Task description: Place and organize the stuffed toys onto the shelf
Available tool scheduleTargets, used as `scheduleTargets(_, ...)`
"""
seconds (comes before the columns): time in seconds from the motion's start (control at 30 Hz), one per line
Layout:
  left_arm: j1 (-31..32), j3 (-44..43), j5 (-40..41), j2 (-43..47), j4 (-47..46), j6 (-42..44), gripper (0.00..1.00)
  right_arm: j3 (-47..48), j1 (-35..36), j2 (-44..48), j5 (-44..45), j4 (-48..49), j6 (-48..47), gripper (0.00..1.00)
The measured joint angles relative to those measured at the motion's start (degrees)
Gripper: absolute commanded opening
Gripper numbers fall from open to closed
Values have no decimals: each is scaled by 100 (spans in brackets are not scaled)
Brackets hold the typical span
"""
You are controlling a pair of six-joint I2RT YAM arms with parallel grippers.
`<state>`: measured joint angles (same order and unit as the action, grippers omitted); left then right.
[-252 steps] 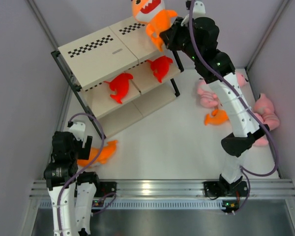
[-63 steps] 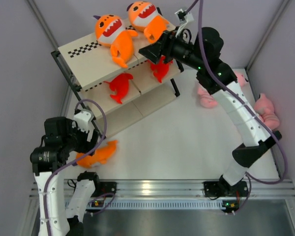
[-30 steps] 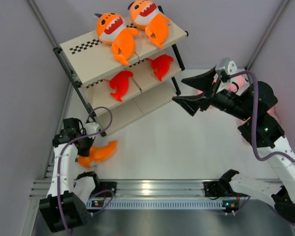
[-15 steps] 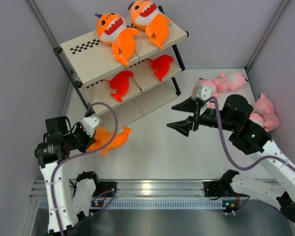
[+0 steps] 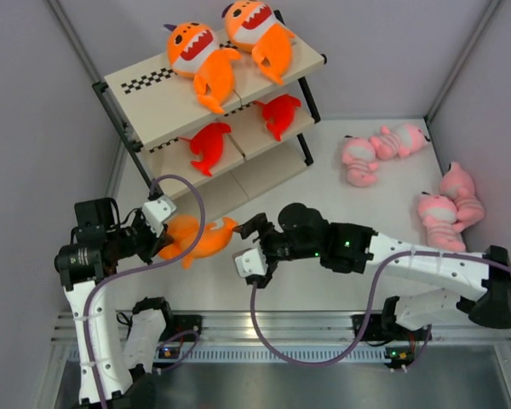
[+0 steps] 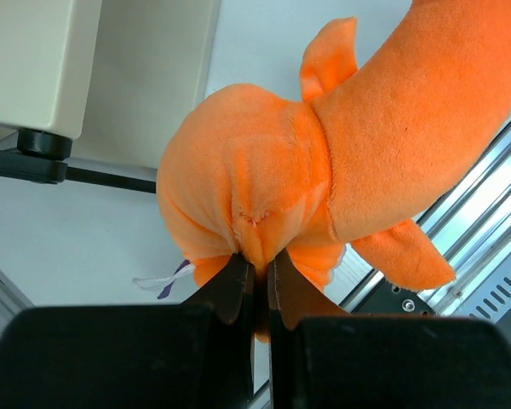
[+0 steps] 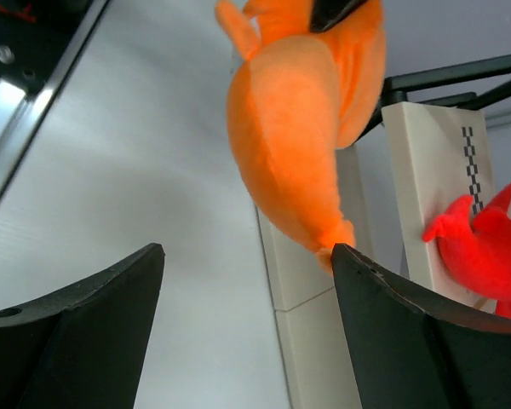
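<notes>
Left gripper (image 5: 159, 242) pinches the orange shark (image 5: 198, 238) just near of the shelf (image 5: 153, 102); right gripper (image 5: 249, 245) gapes just right of it. Left wrist: jaws nip only a seam fold, so move gently. Right wrist: spread wide, shark hanging ahead; best close round its body.

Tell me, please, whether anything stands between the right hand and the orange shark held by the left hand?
Nothing visible does. The right hand is open and points at the orange shark, which the left hand pinches; the gap between them shows only table surface. The shelf stands beyond the shark.
</notes>
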<state>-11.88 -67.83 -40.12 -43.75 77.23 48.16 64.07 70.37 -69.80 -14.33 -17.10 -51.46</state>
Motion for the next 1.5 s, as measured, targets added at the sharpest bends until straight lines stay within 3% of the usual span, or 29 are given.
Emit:
scheduleTargets(0.27,22,0,48,-2,2,0,0,59,238,-909,728,538,-1099,79)
scheduleTargets(0.33,28,0,55,0,0,-4,0,105,245,-1088,994,785,-1139,74)
scheduleTargets(0.37,31,0,59,-2,0,-9,0,153,249,-1185,1137,885,-1134,67)
scheduleTargets(0.43,35,0,92,-2,2,-35,0,216,267,-1357,1386,1152,-1075,64)
scheduleTargets(0.53,50,0,122,-2,0,-94,0,249,326,-1506,1744,1508,-968,72)
scheduleTargets(0.87,120,0,94,-4,-2,-153,0,225,501,-1541,2597,1969,-1333,82)
scheduleTargets(1.1,144,2,48,-52,2,-149,0,118,501,-1102,2188,1602,-1609,82)
scheduleTargets(1.2,144,2,52,-63,2,-151,0,173,501,-1134,1880,1353,-1554,72)
scheduleTargets(1.3,144,0,57,-61,2,-160,0,321,503,-1307,1617,1147,-1408,44)
scheduleTargets(1.33,144,0,66,-61,2,-170,0,358,503,-1377,1537,1121,-1290,29)
scheduleTargets(1.37,144,-2,87,-61,2,-179,0,358,503,-1423,1471,1113,-1143,22)
scheduleTargets(1.4,144,-2,107,-61,7,-201,0,358,503,-1456,1412,1093,-988,5)
scheduleTargets(1.43,144,-9,114,-61,15,-234,1,358,503,-1462,1370,1082,-835,0)
scheduleTargets(1.47,149,-37,122,-66,55,-304,6,361,503,-1462,1325,1073,-632,0)
scheduleTargets(1.5,149,-76,142,-66,70,-352,26,378,503,-1456,1298,1062,-448,0)
